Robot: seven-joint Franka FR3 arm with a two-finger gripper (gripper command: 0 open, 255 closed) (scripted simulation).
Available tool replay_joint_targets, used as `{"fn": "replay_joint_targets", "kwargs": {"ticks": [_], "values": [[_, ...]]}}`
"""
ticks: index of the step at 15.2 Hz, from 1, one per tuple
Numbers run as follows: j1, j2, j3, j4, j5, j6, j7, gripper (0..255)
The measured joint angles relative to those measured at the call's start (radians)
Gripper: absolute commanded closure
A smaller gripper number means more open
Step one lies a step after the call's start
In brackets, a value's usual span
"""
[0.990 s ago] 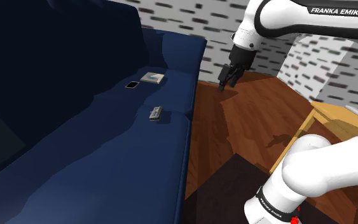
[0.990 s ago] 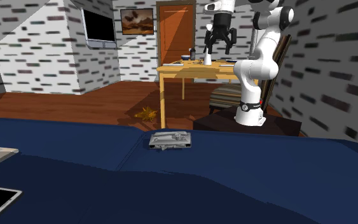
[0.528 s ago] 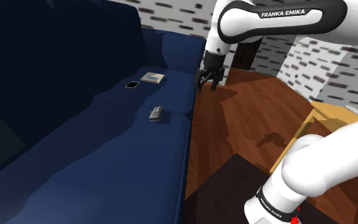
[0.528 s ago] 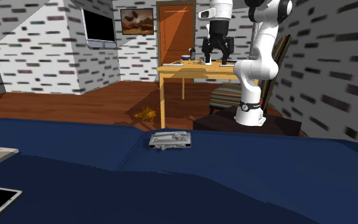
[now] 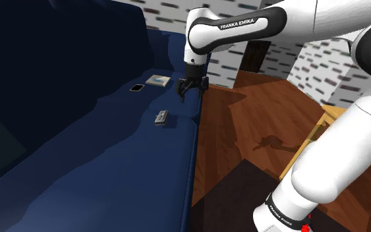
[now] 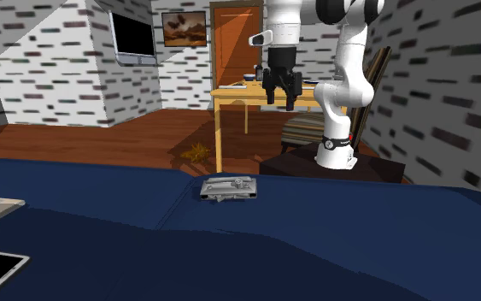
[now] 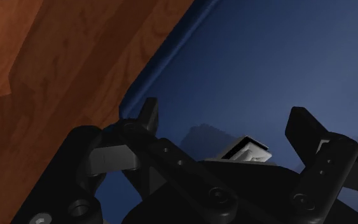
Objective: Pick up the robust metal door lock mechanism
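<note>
Fingers (image 7: 147, 116) spread apart, the all-black two-finger gripper (image 5: 190, 92) hangs above the front edge of the dark blue sofa seat (image 5: 111, 155), a short way from the flat grey metal door lock (image 5: 162, 117) lying near that edge.

The glossy white Franka arm (image 5: 335, 165) of rounded links is showing dark joint bands and white "FRANKA EMIKA" lettering on black strips, with a small red mark at the base. Its all-black two-finger gripper (image 7: 225, 121) is showing round screw heads.
</note>
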Motion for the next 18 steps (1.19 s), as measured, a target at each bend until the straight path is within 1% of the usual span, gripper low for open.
{"fn": "replay_joint_targets", "kwargs": {"ticks": [5, 7, 9, 11, 14, 15, 18], "values": [[0.006, 0.235, 0.013, 0.186, -0.024, -0.019, 0.129, 0], [0.014, 0.341, 0.012, 0.297, -0.033, -0.05, 0.177, 0], [0.022, 0.433, 0.008, 0.366, -0.038, -0.055, 0.223, 0], [0.027, 0.518, 0.001, 0.457, -0.041, -0.087, 0.258, 0], [0.04, 0.686, -0.012, 0.658, -0.042, -0.156, 0.312, 0], [0.04, 0.734, -0.018, 0.705, -0.041, -0.169, 0.324, 0], [0.049, 0.885, -0.031, 0.898, -0.036, -0.243, 0.366, 0]]}}
